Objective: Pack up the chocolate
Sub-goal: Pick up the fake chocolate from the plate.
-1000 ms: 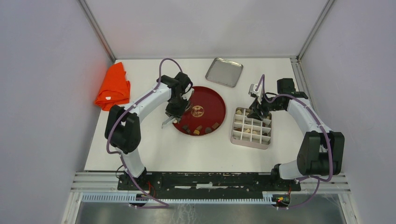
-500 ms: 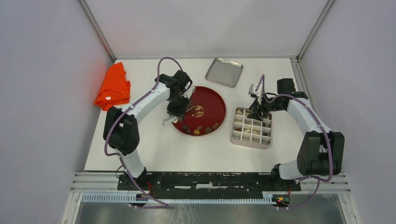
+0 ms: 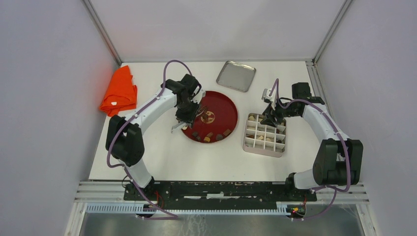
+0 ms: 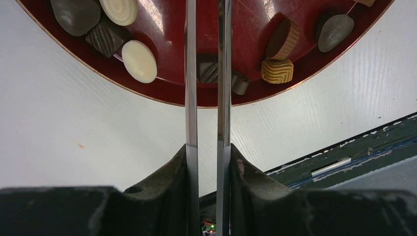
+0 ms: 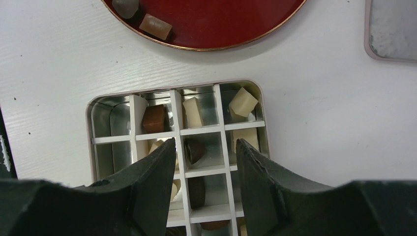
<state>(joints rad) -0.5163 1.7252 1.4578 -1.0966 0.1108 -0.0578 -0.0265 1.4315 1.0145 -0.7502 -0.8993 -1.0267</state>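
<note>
Several pieces of chocolate [image 3: 209, 135] lie along the near rim of the red plate [image 3: 231, 110]. My left gripper [image 3: 196, 112] carries two long metal blades and hovers over the plate's left part. In the left wrist view the left gripper [image 4: 207, 14] has a narrow gap between its blades, and the tips run off the top edge. A dark ridged piece [image 4: 209, 73] shows through that gap, lying on the plate [image 4: 167, 29]; a brown piece is gripped between the blade tips. My right gripper [image 3: 271, 117] hangs open and empty over the divided box [image 3: 244, 146], whose cells hold chocolate [image 5: 154, 118].
A metal tray [image 3: 236, 75] lies behind the plate. An orange cloth [image 3: 119, 91] sits at the far left. A white oval piece [image 4: 139, 61] and a tan ridged piece [image 4: 277, 70] flank the blades. The black rail [image 3: 221, 189] runs along the near edge.
The left arm has drifted slightly left and back over the plate, and its blades have drawn a little closer together. The right arm has not moved.
</note>
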